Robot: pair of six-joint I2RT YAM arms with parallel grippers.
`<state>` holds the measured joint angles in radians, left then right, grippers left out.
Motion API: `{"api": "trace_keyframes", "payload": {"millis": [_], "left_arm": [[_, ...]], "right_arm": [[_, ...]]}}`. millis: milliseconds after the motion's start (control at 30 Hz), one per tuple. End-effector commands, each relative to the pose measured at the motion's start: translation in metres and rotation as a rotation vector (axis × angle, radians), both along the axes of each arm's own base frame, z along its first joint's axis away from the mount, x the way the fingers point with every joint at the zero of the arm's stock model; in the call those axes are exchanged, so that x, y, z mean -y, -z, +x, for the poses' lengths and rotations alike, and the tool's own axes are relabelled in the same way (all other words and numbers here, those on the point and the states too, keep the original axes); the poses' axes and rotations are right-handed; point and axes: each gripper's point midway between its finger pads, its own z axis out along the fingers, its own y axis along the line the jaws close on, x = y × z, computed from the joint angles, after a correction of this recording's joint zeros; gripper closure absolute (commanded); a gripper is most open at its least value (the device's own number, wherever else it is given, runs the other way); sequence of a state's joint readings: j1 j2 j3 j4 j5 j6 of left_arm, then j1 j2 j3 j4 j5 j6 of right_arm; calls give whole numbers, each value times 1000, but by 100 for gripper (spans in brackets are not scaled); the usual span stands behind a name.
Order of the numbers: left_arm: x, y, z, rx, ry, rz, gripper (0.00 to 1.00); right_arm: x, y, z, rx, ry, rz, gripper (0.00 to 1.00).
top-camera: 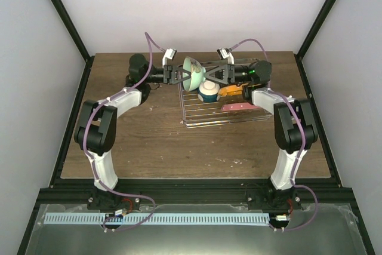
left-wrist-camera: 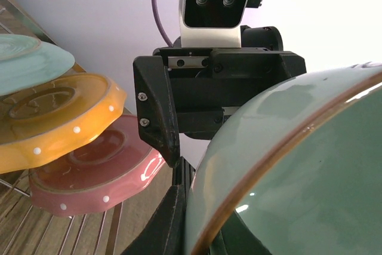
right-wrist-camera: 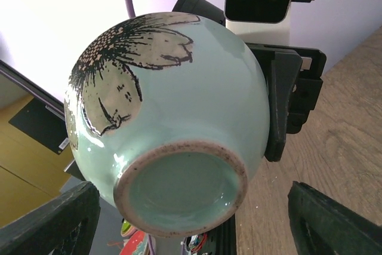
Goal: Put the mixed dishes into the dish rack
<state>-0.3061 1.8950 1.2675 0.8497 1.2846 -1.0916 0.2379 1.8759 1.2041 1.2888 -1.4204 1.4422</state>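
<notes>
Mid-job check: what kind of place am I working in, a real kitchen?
Probably a lab test cell, not a kitchen: plain white walls, a black frame, and a wooden table with a dark mounting rail at its near edge.

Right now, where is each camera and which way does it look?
Top camera: high behind the arms, looking down; shows both arms, left claw and right claw at the green bowl by the rack.
Left wrist camera: on the left arm, looking past the bowl's rim at the right claw; own finger at bottom.
Right wrist camera: on the right arm, facing the bowl's bottom; own open fingers in lower corners.
Shared: both wrist views show the bowl and the other claw.
</notes>
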Motion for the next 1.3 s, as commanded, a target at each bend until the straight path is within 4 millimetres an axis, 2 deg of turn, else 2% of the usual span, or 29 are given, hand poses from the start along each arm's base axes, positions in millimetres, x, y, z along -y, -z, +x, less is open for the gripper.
{"api": "trace_keyframes", "payload": {"millis": [0, 233, 467, 733, 1067, 1267], "left_arm": [[1, -10, 1, 85, -10, -23, 100], [3, -7, 2, 82, -9, -22, 100], [3, -5, 3, 80, -16, -23, 100], [3, -5, 6, 86, -30, -21, 100], [2, -9, 6, 101, -39, -11, 100], [3, -9, 6, 106, -41, 1, 100]], "right_arm": [[-6, -14, -1, 63, -20, 12, 14], [-11, -17, 0, 71, -35, 15, 25], [-16, -15, -6, 61, -62, 9, 31], [-17, -11, -12, 44, -76, 0, 31], [-17, 0, -13, 15, -86, -19, 25], [-17, 1, -12, 18, -92, -24, 28]]}}
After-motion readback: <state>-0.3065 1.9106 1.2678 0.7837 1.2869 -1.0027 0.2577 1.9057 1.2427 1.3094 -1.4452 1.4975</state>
